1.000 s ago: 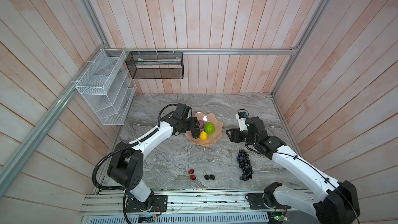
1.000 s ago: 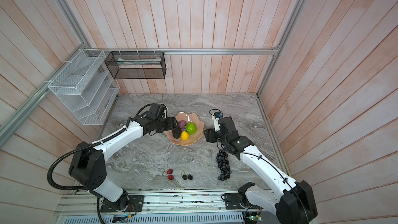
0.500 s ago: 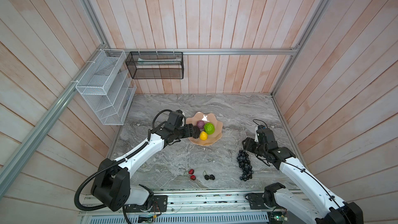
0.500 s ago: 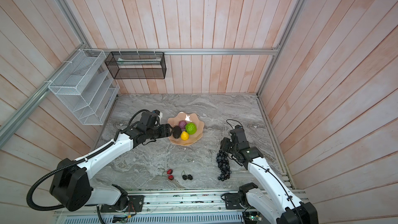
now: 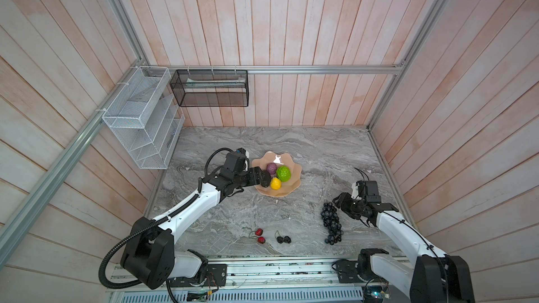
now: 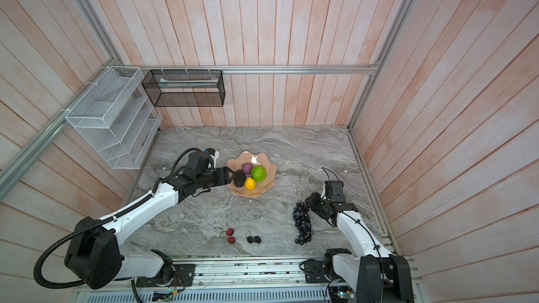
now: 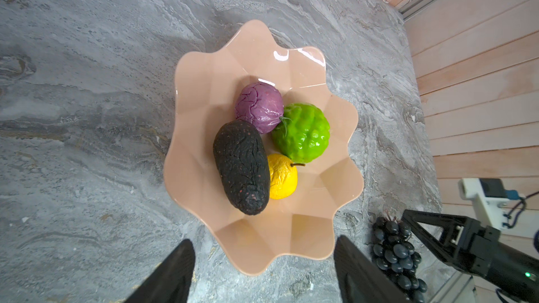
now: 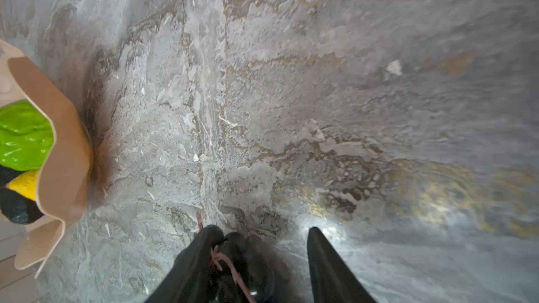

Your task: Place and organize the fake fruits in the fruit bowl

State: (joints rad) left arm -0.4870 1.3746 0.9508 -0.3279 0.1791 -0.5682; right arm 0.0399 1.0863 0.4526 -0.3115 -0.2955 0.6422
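Left arm's stretched out low, left gripper (image 7: 264, 243) spread apart at the fruit bowl's (image 7: 204, 88) 9 o'clock. Right gripper (image 8: 261, 229) loosely straddles the grape bunch (image 5: 331, 222) from 2 o'clock, not clamped.

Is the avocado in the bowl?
In. The avocado lies inside the bowl, against the yellow fruit; the left gripper is open, clear of it.

Tabletop (image 5: 233, 214): bowl (image 5: 288, 189), grapes (image 5: 331, 222), 2 berry pairs (image 5: 259, 232)

The right claw (image 5: 338, 203) moved from the fruit bowl (image 5: 293, 183) to the grape bunch (image 5: 331, 222), jaws narrowing.
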